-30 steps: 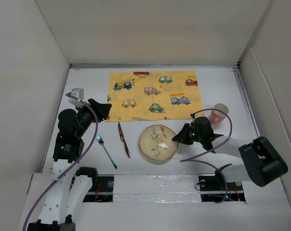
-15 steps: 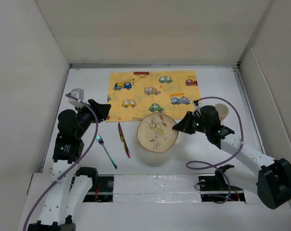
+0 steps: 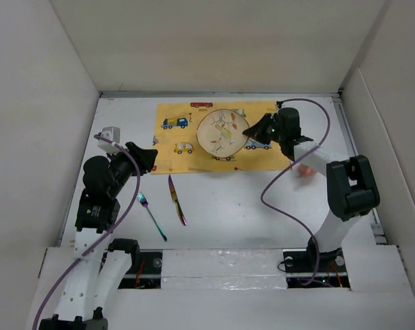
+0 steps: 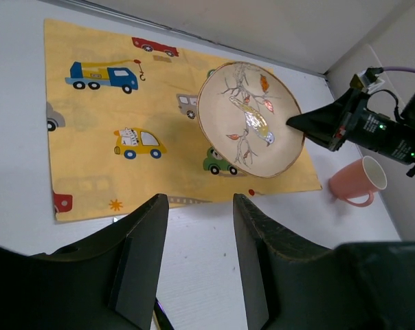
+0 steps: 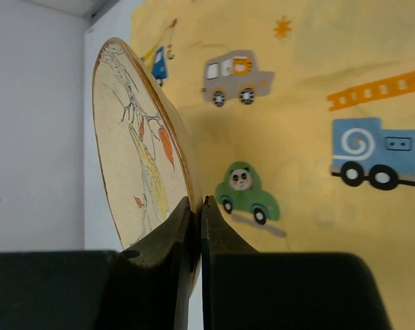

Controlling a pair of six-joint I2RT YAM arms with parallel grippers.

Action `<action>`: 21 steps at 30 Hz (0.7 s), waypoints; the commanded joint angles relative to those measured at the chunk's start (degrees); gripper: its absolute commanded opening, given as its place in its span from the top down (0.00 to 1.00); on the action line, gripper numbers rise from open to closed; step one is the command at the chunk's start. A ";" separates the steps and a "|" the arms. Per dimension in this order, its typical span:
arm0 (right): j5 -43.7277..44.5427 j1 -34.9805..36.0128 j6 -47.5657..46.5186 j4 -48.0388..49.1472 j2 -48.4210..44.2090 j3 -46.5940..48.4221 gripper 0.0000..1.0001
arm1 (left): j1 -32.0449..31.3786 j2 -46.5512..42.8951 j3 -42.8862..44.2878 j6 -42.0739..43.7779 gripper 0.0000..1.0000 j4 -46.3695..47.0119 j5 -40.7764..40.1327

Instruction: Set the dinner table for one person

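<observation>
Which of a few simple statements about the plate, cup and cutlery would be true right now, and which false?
1. The fork and knife lie side by side on the white table. True.
2. The right gripper pinches the rim of the plate. True.
3. The plate lies beside the fork. False: it is over the yellow placemat.
4. The left gripper holds the knife. False: it is open and empty.
5. The pink cup stands on the placemat. False: it stands on the white table beside it.
</observation>
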 commanded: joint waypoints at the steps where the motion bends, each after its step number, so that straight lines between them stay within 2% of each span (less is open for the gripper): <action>1: -0.94 0.24 3.32 8.08 0.76 7.24 1.00 | -0.17 -0.36 0.36 0.81 0.60 1.38 -0.33; 7: -1.91 0.16 4.91 8.88 11.03 13.13 1.00 | -0.17 0.26 0.19 0.81 0.60 1.47 0.11; 21: -0.15 0.68 6.84 10.28 20.37 14.38 1.00 | -0.17 0.88 0.10 0.72 0.60 1.47 0.46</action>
